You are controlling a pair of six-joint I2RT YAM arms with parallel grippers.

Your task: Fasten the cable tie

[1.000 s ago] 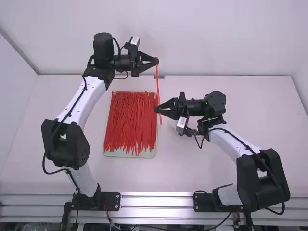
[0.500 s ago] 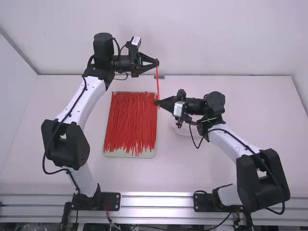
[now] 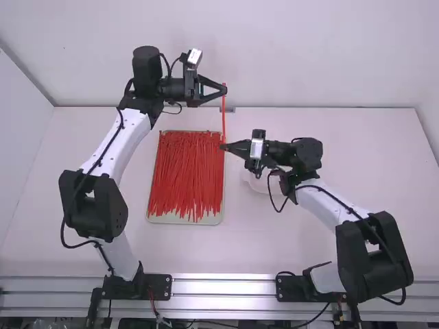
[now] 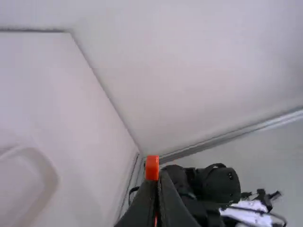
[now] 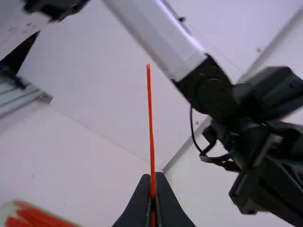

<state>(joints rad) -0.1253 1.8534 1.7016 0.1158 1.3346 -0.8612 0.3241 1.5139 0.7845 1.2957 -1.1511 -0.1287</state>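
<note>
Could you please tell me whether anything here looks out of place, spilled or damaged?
Nothing stands out. The spare red ties lie in a tidy stack on their tray. One cable tie is held straight and nearly level, with the left fingers at one end and the right fingers further along.

Smooth red plastic on a matt white table (image 3: 370, 144).
The cable tie (image 3: 223, 116), upper centre, is thin, smooth plastic; the bundled ties (image 3: 188, 175), centre left, share its slight sheen.
</note>
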